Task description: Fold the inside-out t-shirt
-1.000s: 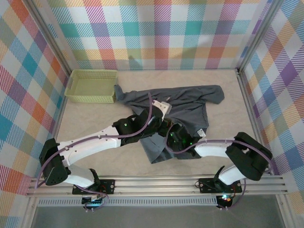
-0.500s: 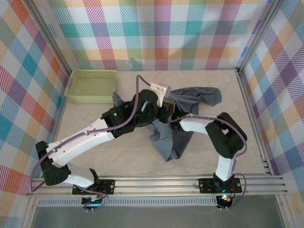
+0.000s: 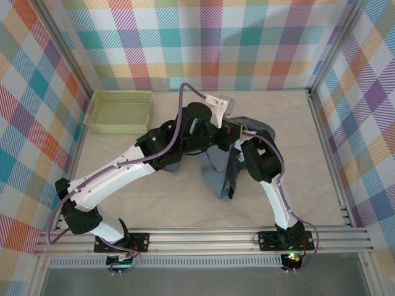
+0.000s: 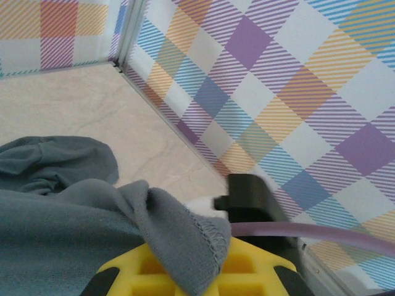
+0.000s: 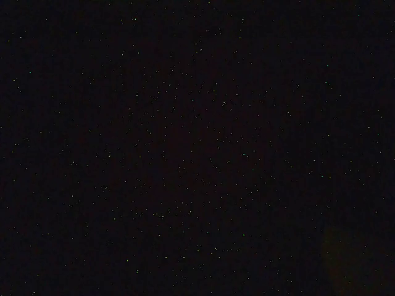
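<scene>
Your left claw (image 4: 191,274) is clamped on the inside-out t-shirt (image 3: 219,176); in its wrist view a stitched hem folds over the yellow fingers (image 4: 250,270). From above, the shirt sits bunched near the middle of the table (image 3: 154,200), with a long fold trailing toward 6 o'clock and a lobe poking out toward 2 o'clock. Your right claw (image 3: 236,129) meets the cloth at the bunch's 12 o'clock edge. You cannot tell whether it is apart or together, because its wrist view is black. The green basket (image 3: 117,111) lies at 10 o'clock from the shirt.
</scene>
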Motion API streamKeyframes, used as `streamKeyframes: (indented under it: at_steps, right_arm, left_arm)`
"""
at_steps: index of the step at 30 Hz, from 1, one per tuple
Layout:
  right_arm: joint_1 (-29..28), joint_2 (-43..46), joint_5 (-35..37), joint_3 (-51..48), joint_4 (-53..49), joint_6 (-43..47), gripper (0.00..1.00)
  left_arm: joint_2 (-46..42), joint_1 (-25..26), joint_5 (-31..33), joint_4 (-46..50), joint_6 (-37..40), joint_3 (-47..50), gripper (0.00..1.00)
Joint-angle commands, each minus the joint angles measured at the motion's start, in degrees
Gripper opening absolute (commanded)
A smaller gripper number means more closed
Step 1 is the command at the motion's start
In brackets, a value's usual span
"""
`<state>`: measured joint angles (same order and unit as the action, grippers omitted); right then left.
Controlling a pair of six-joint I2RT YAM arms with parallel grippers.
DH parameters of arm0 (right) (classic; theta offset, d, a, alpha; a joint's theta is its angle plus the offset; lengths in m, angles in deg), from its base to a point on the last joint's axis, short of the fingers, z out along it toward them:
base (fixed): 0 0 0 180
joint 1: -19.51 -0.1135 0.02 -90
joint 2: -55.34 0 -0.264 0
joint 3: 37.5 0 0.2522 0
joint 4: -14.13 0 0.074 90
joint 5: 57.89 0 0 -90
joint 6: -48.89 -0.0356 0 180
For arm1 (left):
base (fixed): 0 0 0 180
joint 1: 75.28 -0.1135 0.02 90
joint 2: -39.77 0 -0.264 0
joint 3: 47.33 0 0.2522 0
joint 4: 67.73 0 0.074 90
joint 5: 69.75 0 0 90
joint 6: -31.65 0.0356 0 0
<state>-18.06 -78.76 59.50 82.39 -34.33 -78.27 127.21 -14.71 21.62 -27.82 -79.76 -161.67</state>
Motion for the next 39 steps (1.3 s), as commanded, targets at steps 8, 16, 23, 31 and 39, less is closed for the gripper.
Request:
streamKeyframes:
  at_steps: [8, 16, 23, 31, 39]
  right_arm:
    - [-0.1, -12.4, -2.3, 15.0, -23.7, -0.3, 0.87]
    - [0.0, -4.0, -5.2, 0.0, -11.8, 1.3, 0.25]
    - [-1.3, 13.6, -8.6, -21.9, 7.2, 5.6, 0.0]
    - [-6.5, 29.9, -6.2, -39.6, 19.0, 8.3, 0.0]
    - [-7.4, 49.4, -6.5, -53.9, 27.3, 9.5, 0.0]
  left_arm:
    - [0.0, 0.7, 1.9, 1.4, 0.6, -7.6, 0.06]
    - [-1.9, -4.4, 13.4, 7.9, 0.4, -6.6, 0.05]
    - [-0.1, -17.9, 14.3, 14.3, -3.0, -5.6, 0.05]
    - [6.4, -30.6, 12.7, 18.2, -4.7, -4.7, 0.04]
    - [15.4, -37.7, 15.8, 23.0, -6.2, -0.7, 0.01]
